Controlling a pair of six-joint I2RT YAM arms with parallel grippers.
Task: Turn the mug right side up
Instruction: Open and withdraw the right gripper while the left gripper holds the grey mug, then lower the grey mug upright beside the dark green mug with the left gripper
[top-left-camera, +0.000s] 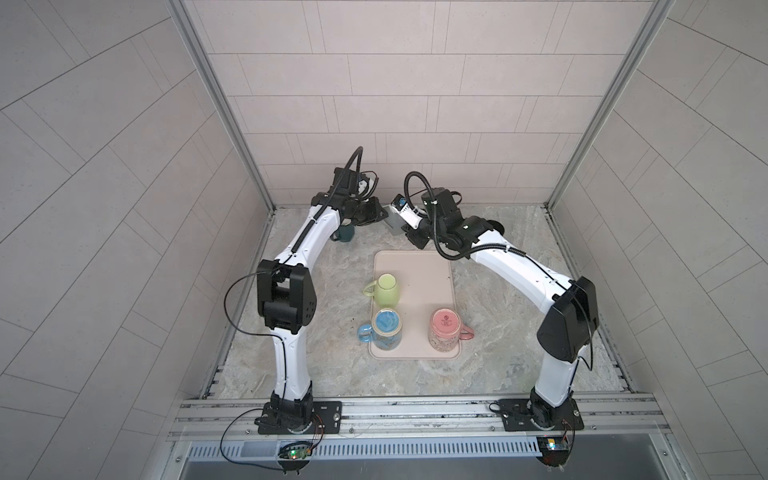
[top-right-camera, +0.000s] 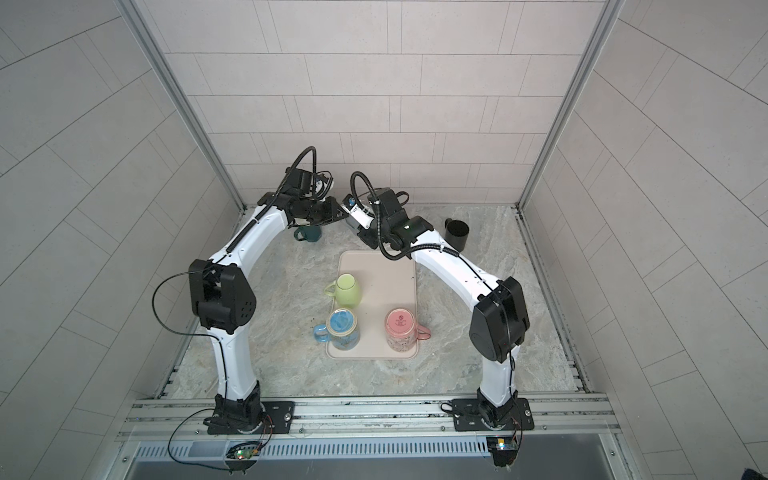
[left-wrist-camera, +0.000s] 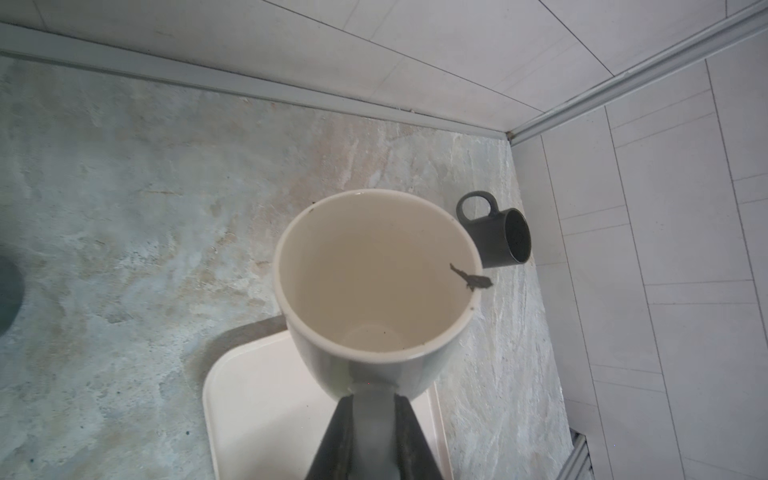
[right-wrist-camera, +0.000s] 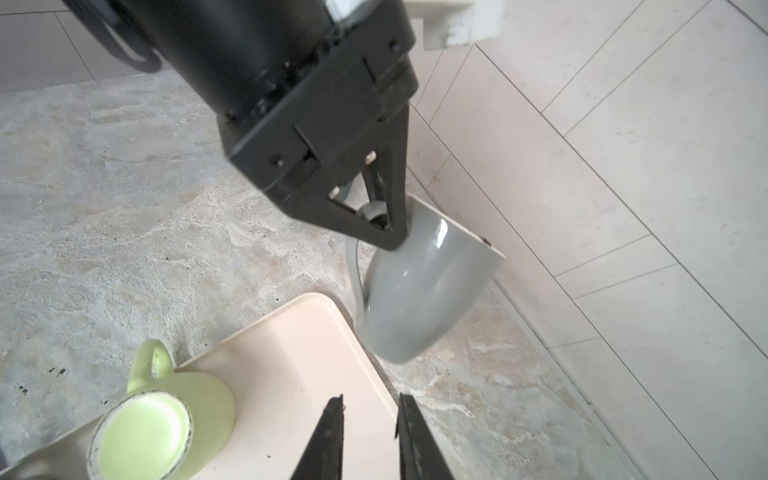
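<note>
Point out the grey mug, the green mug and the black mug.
grey mug (right-wrist-camera: 424, 291), right wrist view, outer wall.
green mug (top-left-camera: 388, 298), in a top view, side wall.
black mug (top-right-camera: 454, 243), in a top view, side wall.

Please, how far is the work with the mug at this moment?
Done: the grey mug is off the table, its handle gripped by the left hand. In hand: the turn; it hangs tilted, mouth partly up. The right hand is open, empty. Left: to set it down upright.

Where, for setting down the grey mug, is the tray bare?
The tray is bare across its far end beyond the green mug, and on the right beyond the pink mug. Crowded: left side, by the blue mug.
</note>
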